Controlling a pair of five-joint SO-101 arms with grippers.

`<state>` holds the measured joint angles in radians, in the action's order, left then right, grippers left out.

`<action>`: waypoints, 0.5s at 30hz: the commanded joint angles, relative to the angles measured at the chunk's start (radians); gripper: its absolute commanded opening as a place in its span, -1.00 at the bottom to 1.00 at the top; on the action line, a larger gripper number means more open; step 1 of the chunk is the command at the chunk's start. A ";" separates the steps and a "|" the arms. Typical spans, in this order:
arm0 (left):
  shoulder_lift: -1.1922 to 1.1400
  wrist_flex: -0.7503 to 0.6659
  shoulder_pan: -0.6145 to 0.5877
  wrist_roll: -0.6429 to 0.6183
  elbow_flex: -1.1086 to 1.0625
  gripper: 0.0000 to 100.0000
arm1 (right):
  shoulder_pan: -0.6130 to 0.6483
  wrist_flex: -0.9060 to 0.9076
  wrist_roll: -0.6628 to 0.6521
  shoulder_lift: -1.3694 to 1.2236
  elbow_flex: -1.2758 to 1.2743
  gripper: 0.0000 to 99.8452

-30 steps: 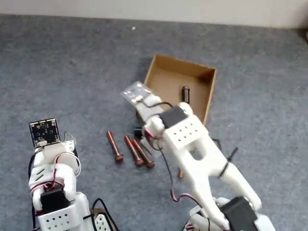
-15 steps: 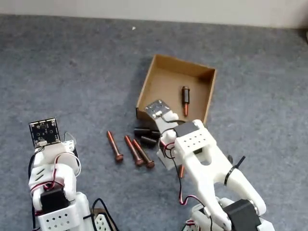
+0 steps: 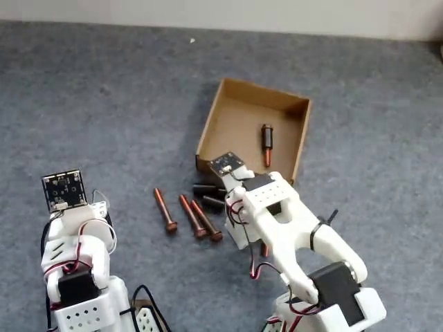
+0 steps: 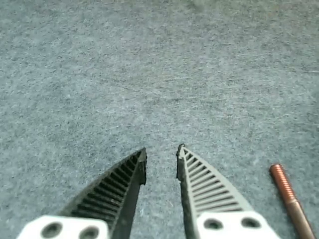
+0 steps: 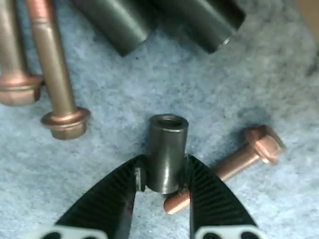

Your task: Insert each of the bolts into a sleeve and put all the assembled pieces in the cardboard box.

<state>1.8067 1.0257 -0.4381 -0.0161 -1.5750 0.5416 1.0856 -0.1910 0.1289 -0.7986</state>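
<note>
My right gripper (image 5: 163, 168) is part open around a dark sleeve (image 5: 167, 137) that stands on end on the grey carpet, one jaw on each side. A copper bolt (image 5: 244, 155) lies right beside it, its threaded end under one jaw. Two more sleeves (image 5: 115, 21) lie just beyond, and two bolts (image 5: 56, 79) lie to the side. In the high view the right arm (image 3: 266, 200) stands just in front of the cardboard box (image 3: 216, 117), which holds one assembled piece (image 3: 266, 144). Three bolts (image 3: 192, 216) lie to the arm's left. My left gripper (image 4: 162, 159) hangs open over bare carpet.
A bolt's threaded end (image 4: 286, 191) lies near my left gripper. The left arm (image 3: 73, 235) stands at the front left, well away from the parts. Open carpet (image 3: 104, 104) spreads to the left of and behind the box.
The right arm has drawn back from the box's near left corner towards the front and come down over the sleeves and bolts. The left arm has not moved.
</note>
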 commanded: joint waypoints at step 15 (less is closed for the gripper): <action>0.002 -0.018 -0.012 0.009 0.035 -0.75 | -0.022 0.087 -0.028 0.275 0.027 -0.99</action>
<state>1.8067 1.0257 -0.4381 -0.0161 -1.5750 0.5324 1.1285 -0.2094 0.2394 -0.8002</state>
